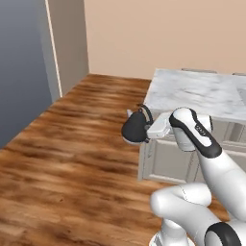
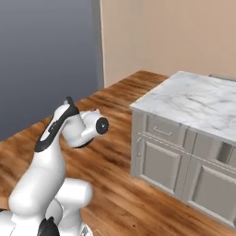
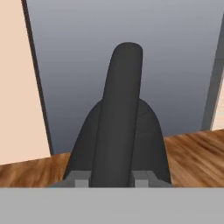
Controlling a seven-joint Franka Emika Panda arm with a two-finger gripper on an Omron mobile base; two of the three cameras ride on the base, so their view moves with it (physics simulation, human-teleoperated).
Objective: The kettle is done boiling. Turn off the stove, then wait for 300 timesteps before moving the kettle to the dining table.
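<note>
Dark grey kettle point(image 1: 134, 129) hangs clamped in the gripper point(image 1: 150, 129) above wood floor, left of the marble dining table point(image 1: 202, 93); from the right, that table point(image 2: 193, 99) lies rightward; the hand camera shows the kettle's handle point(image 3: 118, 118) pinched upright.

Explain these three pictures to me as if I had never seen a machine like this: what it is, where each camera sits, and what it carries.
This is a white robot arm with dark joints on a base that drives, in a rendered kitchen. Two pictures come from cameras on the base, behind the arm to its left and right. The third looks along the two-finger gripper itself.

The gripper is shut on the thin arched black handle of a small dark grey cone-shaped kettle, held in the air over the wooden floor. Beside it stands the large white-grey marble island top on grey panelled cabinets. The part of the marble in view is bare.
</note>
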